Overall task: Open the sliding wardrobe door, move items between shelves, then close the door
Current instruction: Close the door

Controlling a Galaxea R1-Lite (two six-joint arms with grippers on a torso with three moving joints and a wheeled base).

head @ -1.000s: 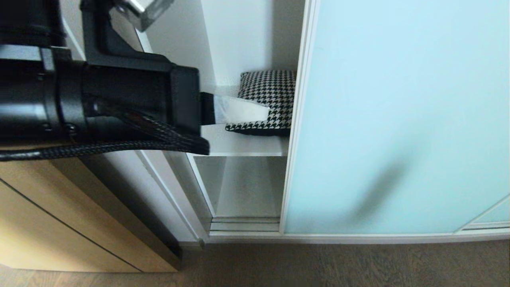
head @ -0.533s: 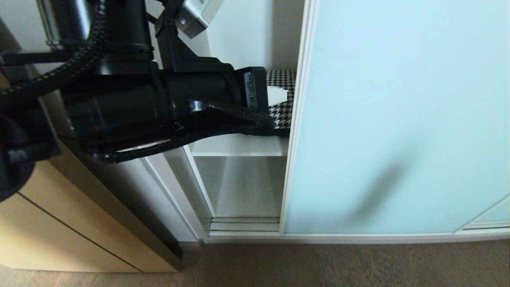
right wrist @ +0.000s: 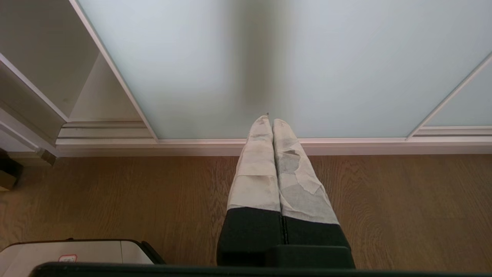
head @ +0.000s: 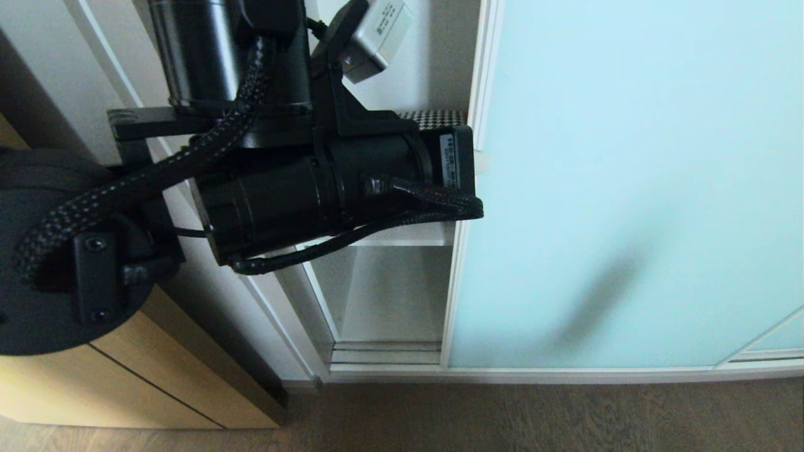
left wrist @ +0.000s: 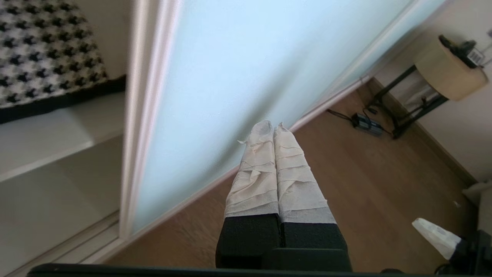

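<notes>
The sliding wardrobe door (head: 628,188), frosted pale blue glass in a thin white frame, stands partly open and leaves a narrow gap at its left. My left gripper (left wrist: 273,125) is shut on nothing, its taped fingers pressed together in front of the glass just past the door's left frame edge (left wrist: 142,96). In the head view only its pale tip (head: 481,164) shows beyond the black wrist. The houndstooth cushion (left wrist: 42,50) lies on a white shelf (left wrist: 46,134) inside; the arm hides most of it in the head view (head: 440,117). My right gripper (right wrist: 270,120) hangs shut, low before the door's bottom rail.
A light wooden cabinet (head: 125,389) stands left of the wardrobe. Below the shelf is an empty white compartment (head: 389,295) and the floor track (head: 383,355). A round side table (left wrist: 449,73) and a power strip (left wrist: 365,123) stand on the wood floor further along.
My left arm has swung right across the opening, from in front of the cushion to the door's frame edge, and now covers most of the cushion. The door has not moved.
</notes>
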